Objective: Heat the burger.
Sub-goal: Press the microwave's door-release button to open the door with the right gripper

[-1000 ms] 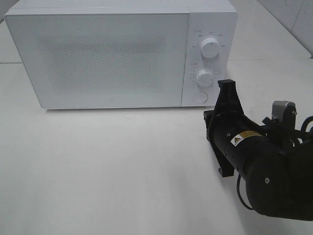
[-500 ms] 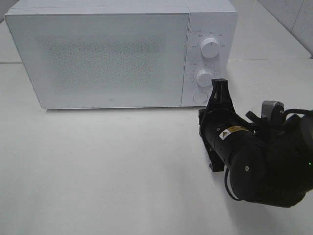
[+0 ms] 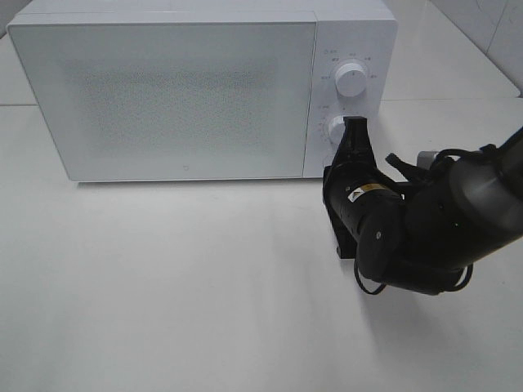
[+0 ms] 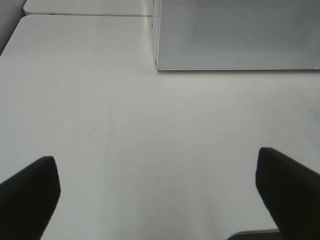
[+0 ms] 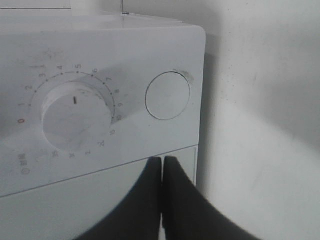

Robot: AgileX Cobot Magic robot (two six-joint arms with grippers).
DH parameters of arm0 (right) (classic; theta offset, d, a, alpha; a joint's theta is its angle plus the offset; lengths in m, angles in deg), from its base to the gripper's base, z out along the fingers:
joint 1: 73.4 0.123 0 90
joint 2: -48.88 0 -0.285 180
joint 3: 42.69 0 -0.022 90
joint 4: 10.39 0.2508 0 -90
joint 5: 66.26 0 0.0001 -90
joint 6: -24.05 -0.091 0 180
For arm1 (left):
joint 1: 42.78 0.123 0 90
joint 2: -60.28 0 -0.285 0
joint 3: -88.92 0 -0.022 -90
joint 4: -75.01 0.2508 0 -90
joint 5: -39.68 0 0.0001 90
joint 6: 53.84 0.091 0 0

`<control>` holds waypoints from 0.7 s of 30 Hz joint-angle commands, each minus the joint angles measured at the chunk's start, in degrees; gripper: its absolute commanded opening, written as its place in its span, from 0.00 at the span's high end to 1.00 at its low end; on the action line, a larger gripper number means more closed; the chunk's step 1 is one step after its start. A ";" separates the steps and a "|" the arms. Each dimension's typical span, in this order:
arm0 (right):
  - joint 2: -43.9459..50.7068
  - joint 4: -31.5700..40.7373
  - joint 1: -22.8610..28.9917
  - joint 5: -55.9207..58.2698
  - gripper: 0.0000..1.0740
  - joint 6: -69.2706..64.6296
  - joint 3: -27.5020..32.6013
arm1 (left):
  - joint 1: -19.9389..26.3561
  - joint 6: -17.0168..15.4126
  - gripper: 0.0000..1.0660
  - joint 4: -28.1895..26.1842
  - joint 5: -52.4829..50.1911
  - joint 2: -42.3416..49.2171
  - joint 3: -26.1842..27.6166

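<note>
Two dark fingers (image 4: 30, 195) of the left gripper (image 4: 159, 187) stand spread wide with nothing between them, hovering over the bare white table (image 3: 163, 286) well in front of the microwave (image 3: 180, 90), whose lower front corner shows beyond them. Closer to the microwave, the black right arm (image 3: 425, 224) reaches across the table, and a small yellow sticker (image 3: 359, 192) on it is too small to read. Its right gripper (image 3: 356, 122) has the fingertips pressed together on nothing and points at the microwave's control panel, covering part of the lower dial (image 5: 75, 117) in the high view; whether it touches the panel cannot be told. Around that dial run small numerals, with an orange 0 and the figures 4 and 5 legible, and a plain round button (image 5: 167, 95) sits just beside it. Above is the upper dial (image 3: 351, 79), its markings unreadable. Across the rest of the front, the frosted door (image 3: 172, 98) is closed. No view shows the burger, so its place relative to either gripper cannot be told.
</note>
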 commanded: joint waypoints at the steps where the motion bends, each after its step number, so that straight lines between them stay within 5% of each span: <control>1: -1.20 -1.66 -1.43 0.57 1.00 0.06 -2.06 | 0.11 -0.06 0.06 -0.11 -0.63 0.29 -0.06; 21: -7.62 -2.52 -4.58 1.60 1.00 -0.57 -8.25 | 0.11 -0.06 0.06 -0.17 -0.63 0.29 -0.06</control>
